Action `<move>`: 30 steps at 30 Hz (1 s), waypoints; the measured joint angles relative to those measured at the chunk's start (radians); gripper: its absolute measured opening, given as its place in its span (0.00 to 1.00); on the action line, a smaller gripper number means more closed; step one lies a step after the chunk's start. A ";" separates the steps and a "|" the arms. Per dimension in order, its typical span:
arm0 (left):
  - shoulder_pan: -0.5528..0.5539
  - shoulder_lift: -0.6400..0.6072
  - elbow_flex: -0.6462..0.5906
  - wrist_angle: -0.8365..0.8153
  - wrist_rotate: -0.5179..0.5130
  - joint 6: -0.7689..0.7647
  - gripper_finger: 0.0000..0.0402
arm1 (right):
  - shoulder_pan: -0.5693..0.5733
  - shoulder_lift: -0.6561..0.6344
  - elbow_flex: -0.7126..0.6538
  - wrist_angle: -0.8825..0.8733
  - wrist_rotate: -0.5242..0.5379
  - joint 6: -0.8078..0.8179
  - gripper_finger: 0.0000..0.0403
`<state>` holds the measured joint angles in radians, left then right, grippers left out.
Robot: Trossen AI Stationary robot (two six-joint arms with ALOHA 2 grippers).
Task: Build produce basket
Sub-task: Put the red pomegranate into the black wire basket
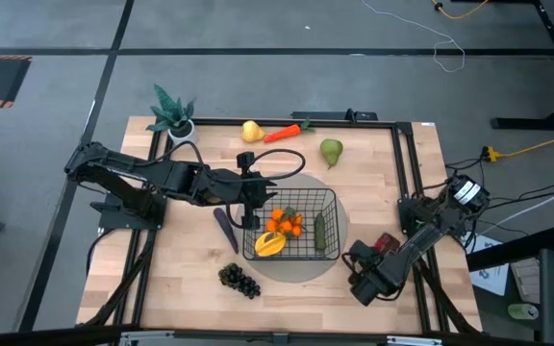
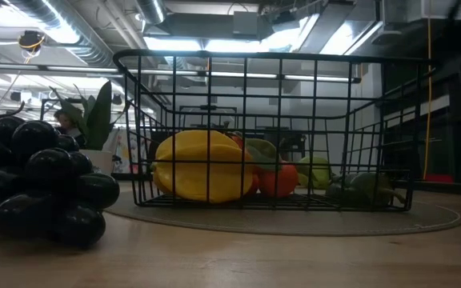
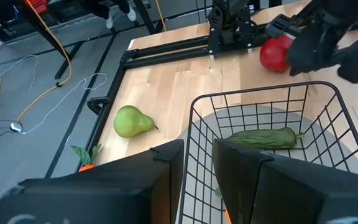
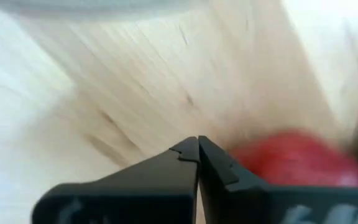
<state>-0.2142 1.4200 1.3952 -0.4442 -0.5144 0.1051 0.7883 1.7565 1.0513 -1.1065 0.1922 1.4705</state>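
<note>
The black wire basket (image 1: pixel 301 227) stands on a round grey mat (image 1: pixel 291 271) and holds a yellow star fruit (image 1: pixel 269 244), oranges (image 1: pixel 288 222) and a green cucumber (image 1: pixel 320 231). My left gripper (image 1: pixel 255 213) is part open above the basket. On the table lie a yellow pear (image 1: pixel 250 131), a carrot (image 1: pixel 285 133), a green pear (image 1: pixel 331 152), an eggplant (image 1: pixel 226 230) and dark grapes (image 1: pixel 240 279). A red apple (image 1: pixel 385 242) lies right of the basket. My right gripper (image 4: pixel 197 144) is shut, points down and stands right beside the apple (image 4: pixel 294 163). My left gripper hangs well above the basket's rim near a corner, holding nothing. The fingers come from the table's left, slanting down. The basket sits upright with its bottom (image 2: pixel 270 205) on the mat. My right gripper: I cannot tell whether it touches the apple.
A small potted plant (image 1: pixel 173 115) stands at the table's far left corner. A black frame (image 1: pixel 407 173) runs along the table's edges. Bare wood lies between the basket and the far edge, around the green pear.
</note>
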 joint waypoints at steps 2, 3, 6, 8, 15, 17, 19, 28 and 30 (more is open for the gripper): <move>0.000 0.000 0.000 0.000 0.000 0.000 0.19 | -0.004 -0.023 0.026 -0.005 0.069 -0.027 0.00; 0.000 0.000 0.000 0.000 0.000 0.000 0.19 | -0.004 -0.035 0.035 -0.014 0.100 -0.029 0.00; 0.000 0.000 0.000 0.000 0.000 0.000 0.19 | 0.001 -0.073 0.048 -0.020 0.126 -0.006 0.00; 0.000 0.000 0.000 0.000 0.000 0.000 0.19 | 0.008 -0.087 0.049 -0.019 0.104 0.025 0.00; 0.000 0.000 0.000 -0.016 0.000 0.001 0.19 | 0.023 -0.084 0.048 -0.025 0.123 0.065 0.00; 0.000 0.000 0.000 -0.016 0.000 0.001 0.19 | 0.020 -0.084 0.048 -0.027 0.169 0.047 0.00; 0.000 0.000 0.000 -0.016 0.000 0.001 0.19 | 0.009 -0.084 0.048 -0.032 0.197 0.039 0.01; 0.000 0.000 0.000 -0.017 0.000 0.001 0.19 | -0.048 -0.084 0.048 -0.100 0.198 0.044 0.17; 0.000 0.000 0.000 -0.017 0.000 0.001 0.19 | -0.065 -0.084 0.048 -0.110 0.182 0.044 0.22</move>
<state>-0.2142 1.4200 1.3952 -0.4616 -0.5147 0.1059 0.7234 1.6722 1.0996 -1.2164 0.3742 1.5143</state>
